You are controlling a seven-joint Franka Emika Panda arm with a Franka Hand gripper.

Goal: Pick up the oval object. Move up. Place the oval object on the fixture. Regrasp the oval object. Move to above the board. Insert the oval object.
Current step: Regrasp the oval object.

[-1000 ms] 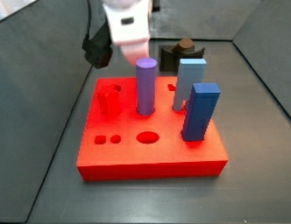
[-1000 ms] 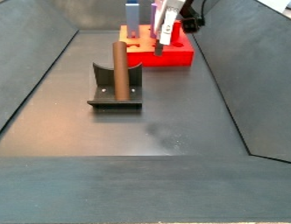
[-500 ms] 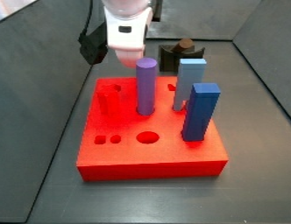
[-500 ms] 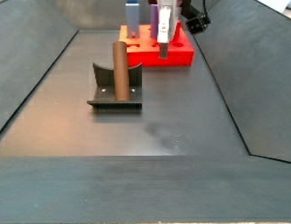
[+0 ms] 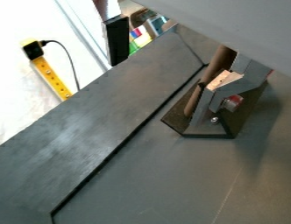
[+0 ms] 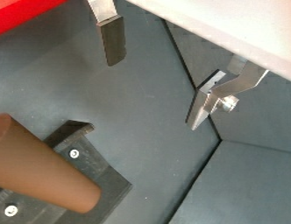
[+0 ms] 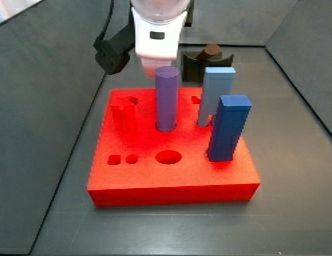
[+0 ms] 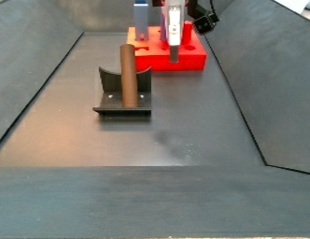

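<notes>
Oval object [image 8: 125, 68]: brown rod, standing upright against the fixture [image 8: 121, 97], mid-floor, nearer the left wall in a side view. In a wrist view it shows as a brown rod [image 6: 43, 169] leaning up out of the dark bracket [image 6: 95, 166]. Nothing grips it.

Fixture: dark L-bracket on its base plate, well apart from the board [image 8: 170, 59], which sits toward the far end of the floor.

Board: bright red slab [image 7: 155, 172]. On it a purple cylinder [image 7: 166, 98] stands upright near the middle, a light-blue peg [image 7: 216, 94] behind and beside it, a darker blue rectangular peg [image 7: 229, 127] near the front right corner. Round hole and small square holes visible along the front edge.

Gripper [image 6: 159, 74]: fingers [image 6: 111, 38] spread apart, empty, no piece between the plates. In a side view the gripper [image 7: 155, 45] hangs above the board's back edge, just over the purple cylinder's top. Well apart from the oval object.
</notes>
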